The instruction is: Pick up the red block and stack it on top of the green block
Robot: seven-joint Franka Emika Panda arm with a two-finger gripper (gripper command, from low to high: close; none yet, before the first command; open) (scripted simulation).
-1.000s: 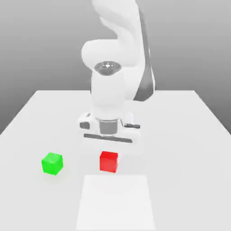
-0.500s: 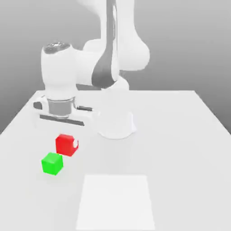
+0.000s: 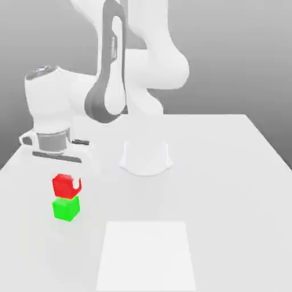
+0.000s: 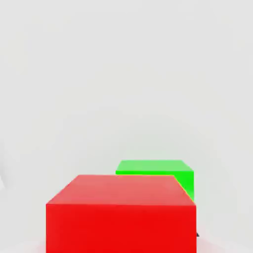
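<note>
Two blocks, red block (image 3: 65, 185) in shut jaws, above green block (image 3: 66, 209)

White table (image 3: 228, 171) under green block (image 3: 66, 209)

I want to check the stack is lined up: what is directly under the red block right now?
The green block is under the red block, which the gripper holds. In the hand view green peeks out past red's edge; the rest is covered, so I cannot tell whether they touch.
</note>
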